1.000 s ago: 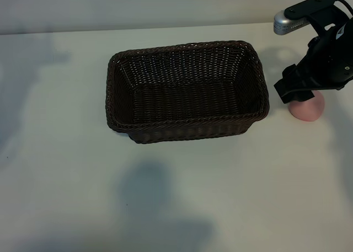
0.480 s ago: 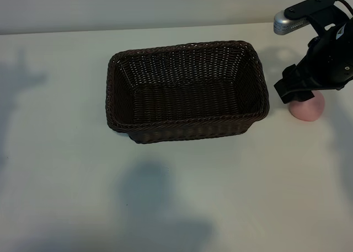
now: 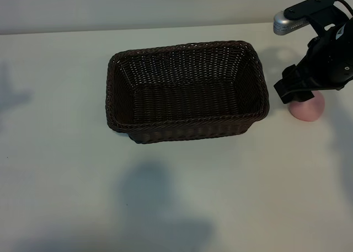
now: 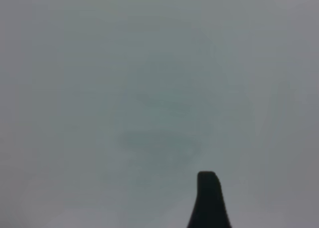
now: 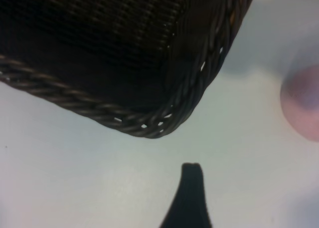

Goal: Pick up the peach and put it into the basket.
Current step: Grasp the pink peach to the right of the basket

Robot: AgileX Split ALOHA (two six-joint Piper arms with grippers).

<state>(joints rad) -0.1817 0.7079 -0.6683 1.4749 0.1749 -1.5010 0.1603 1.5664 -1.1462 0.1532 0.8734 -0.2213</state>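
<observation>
White tabletop [image 3: 176, 197] fills the scene, with the dark brown basket [image 3: 118, 92] sitting near its middle and holding nothing. Just off the basket's right end, the pink peach [image 3: 309, 111] rests on the table, partly covered by the right gripper [image 3: 295, 93], which hangs over it with fingers spread and nothing held. Only one finger [image 4: 209, 200] of the left gripper shows, against bare surface; that gripper is open too

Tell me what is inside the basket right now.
Nothing shows inside the basket: only its bare woven floor and sloping walls. The near wall hides a thin strip of floor behind it. The peach sits outside on the table, partly covered by the right end effector.
</observation>
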